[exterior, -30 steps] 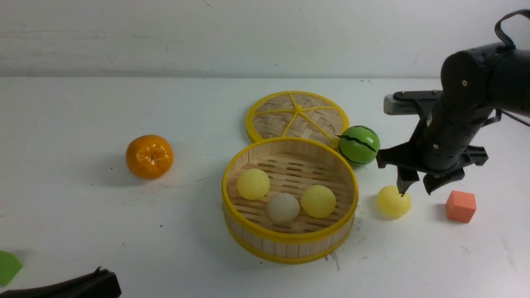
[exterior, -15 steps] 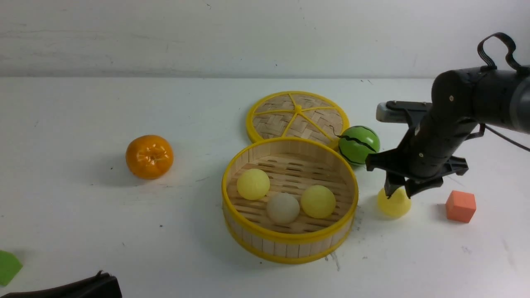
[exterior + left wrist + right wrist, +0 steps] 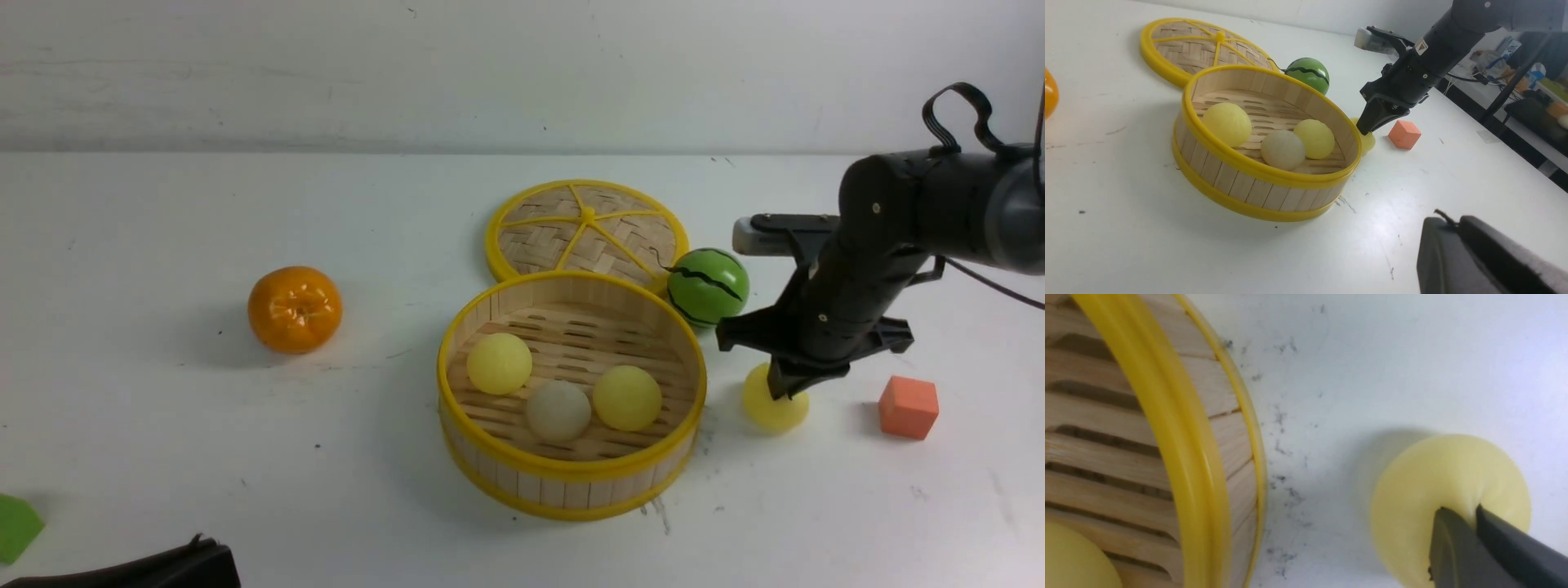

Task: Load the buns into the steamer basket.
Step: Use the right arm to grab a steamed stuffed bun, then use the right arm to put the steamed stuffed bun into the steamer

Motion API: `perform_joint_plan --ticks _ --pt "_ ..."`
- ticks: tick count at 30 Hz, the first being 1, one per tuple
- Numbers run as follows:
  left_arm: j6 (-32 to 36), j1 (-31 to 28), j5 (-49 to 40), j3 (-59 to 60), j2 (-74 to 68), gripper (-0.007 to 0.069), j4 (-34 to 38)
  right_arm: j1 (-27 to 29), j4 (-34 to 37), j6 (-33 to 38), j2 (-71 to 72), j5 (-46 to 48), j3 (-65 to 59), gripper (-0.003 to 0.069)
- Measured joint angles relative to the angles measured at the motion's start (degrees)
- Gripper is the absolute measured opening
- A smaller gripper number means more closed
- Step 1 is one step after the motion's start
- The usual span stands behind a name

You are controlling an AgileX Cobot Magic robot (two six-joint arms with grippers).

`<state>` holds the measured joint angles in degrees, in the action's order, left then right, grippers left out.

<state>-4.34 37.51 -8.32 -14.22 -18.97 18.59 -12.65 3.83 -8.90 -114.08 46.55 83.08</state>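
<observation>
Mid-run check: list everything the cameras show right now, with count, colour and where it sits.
steamer basket: one, bamboo with yellow rims, table centre.
pale yellow buns in basket: two, on the slatted floor.
off-white bun: one, in the basket between them, nearer the front wall.
bun outside: one, pale yellow, on the table right of the basket.
basket lid: one, woven with yellow spokes, flat behind the basket.
watermelon ball: one, green with black stripes, by the lid's right edge.
orange: one, glossy orange, left of the basket.
cube: one, orange-red, far right.
green piece: one, near left edge, cut off.
table: one, white.
right gripper: black, shut on the bun outside from above.
left gripper: black, low near left; state unclear.
</observation>
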Motion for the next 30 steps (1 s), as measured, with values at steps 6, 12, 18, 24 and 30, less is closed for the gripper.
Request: perform_joint_plan --ticks 6,12,18,24,30 --pt "0.00 0.00 0.00 0.00 0.00 0.0038 0.00 -0.86 0.20 1.75 5.20 2.32 -0.06 0.0000" --pt "0.00 0.00 0.05 0.00 0.00 0.0038 0.00 -8.75 8.61 6.72 12.05 2.27 4.23 0.0006" --pt "0.00 0.00 0.05 0.00 0.00 0.0039 -0.07 -12.32 10.32 7.15 4.38 1.84 11.74 0.0009" --pt "0.00 0.00 -1.66 0.00 0.00 0.0048 -0.07 -12.54 9.89 6.12 -8.64 0.94 19.51 0.0107" --pt "0.00 0.00 -1.66 0.00 0.00 0.0055 -0.09 -12.54 10.02 4.78 -10.36 1.72 23.24 0.0405"
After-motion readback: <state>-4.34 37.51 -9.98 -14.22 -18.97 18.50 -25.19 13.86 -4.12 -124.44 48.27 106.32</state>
